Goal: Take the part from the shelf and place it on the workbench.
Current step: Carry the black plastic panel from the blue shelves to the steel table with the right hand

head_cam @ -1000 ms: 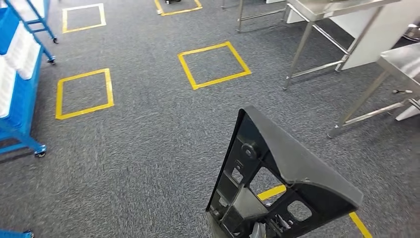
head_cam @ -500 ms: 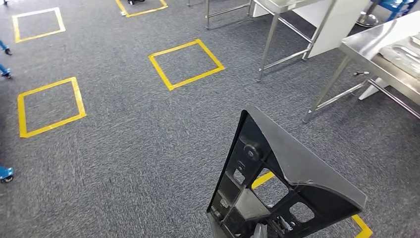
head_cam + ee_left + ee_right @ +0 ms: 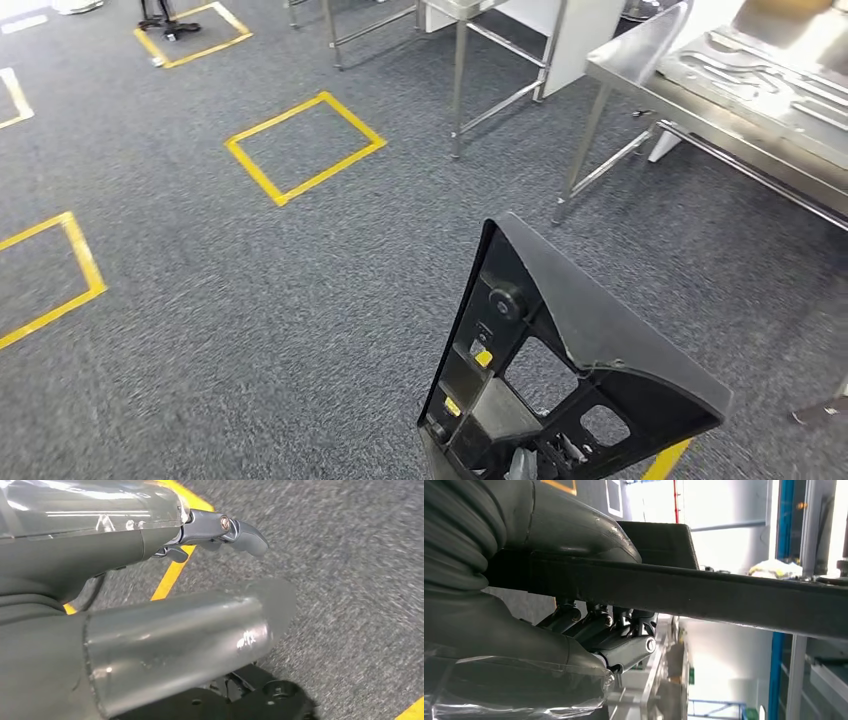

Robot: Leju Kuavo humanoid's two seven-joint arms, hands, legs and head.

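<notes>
- Three yellow tape squares (image 3: 305,147) show on the grey carpet (image 3: 200,320) in the head view: one cut off at the left edge, one whole in the middle, one far off at the top with dark feet of something standing in it. A short strip of yellow tape also shows near the lower right, under the part.
- One part (image 3: 560,360), a dark grey triangular panel with cut-out windows, stands upright low in the centre of the head view, held above the carpet with its narrow tip up. Two small patches of yellow floor tape show through its windows.
- Two steel tables: one at top centre, seen by its legs, and the workbench (image 3: 640,75) at the upper right, well apart from the part. Pressed metal pieces lie on the workbench.
- Left hand (image 3: 215,535): its fingers are loosely curled over the carpet, with nothing between them; the thumb juts forward beside them.
- Right hand (image 3: 594,625): the thumb lies on one side of the part's flat edge and the dark fingers curl against the other, so it holds the part.
</notes>
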